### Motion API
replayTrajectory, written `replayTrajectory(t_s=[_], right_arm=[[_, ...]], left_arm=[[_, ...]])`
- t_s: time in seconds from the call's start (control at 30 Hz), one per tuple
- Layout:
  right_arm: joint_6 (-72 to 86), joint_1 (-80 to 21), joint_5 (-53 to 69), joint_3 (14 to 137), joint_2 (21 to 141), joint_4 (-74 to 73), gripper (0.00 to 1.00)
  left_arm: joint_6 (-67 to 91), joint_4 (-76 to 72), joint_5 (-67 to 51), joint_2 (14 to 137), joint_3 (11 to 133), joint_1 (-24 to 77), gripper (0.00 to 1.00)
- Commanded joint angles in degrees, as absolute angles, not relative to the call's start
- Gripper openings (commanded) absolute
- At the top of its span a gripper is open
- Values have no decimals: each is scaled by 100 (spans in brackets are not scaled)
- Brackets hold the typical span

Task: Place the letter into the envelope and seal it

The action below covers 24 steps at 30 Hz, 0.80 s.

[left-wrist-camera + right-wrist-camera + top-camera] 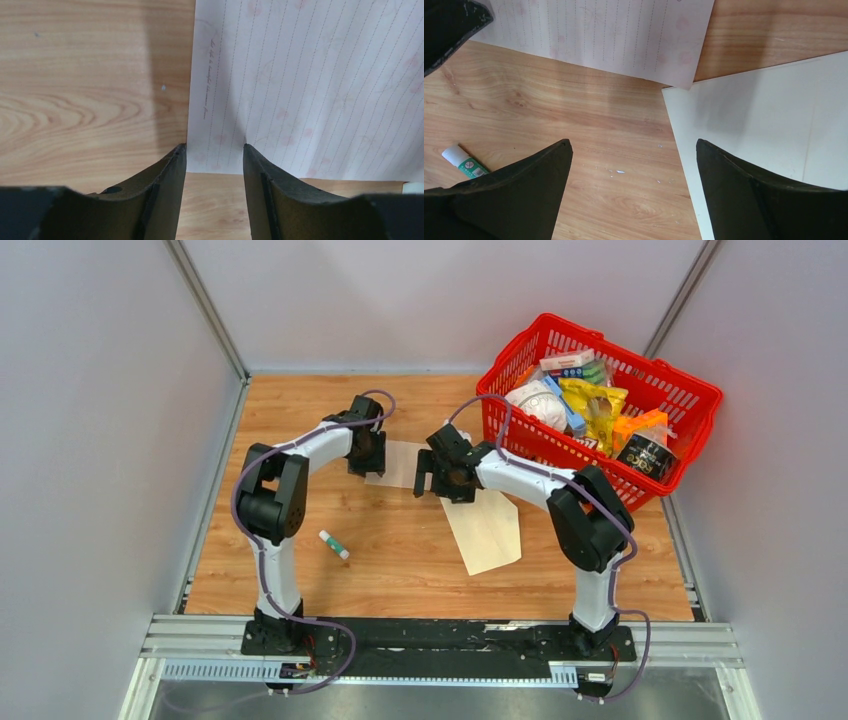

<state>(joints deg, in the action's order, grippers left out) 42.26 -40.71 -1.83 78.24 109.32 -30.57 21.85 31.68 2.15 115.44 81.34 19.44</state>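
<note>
Straddling near edge of pinkish lined paper letter (310, 85), left pincer (214, 146) jaws apart, empty; right pincer (633, 141) spread wide beside letter, cream paper envelope (774, 115) meeting its corner

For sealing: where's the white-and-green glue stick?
Top view: the white-and-green glue stick lies on the wooden table, just right of the left arm, left of the pale cream paper envelope.

Both arms extended forward; left end effector (214, 150) jaws parted, right end effector (634, 145) spread wide.
</note>
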Motion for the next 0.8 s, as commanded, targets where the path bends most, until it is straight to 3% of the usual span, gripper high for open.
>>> replayTrajectory(t_s=[0.0,0.6,0.77], right_arm=[[4386,-4087,-281,8103,11056,-2865,96],[4368,-3753,-510,8244,11381,-2347,81],[4517,-3718,-781,8218,11452,-2469,81]], left_arm=[[2602,3542,220,11593,7576,1969,52],[2523,3665,325,11566,7594,1969,52],[2487,3691,360,11558,7611,1969,53]])
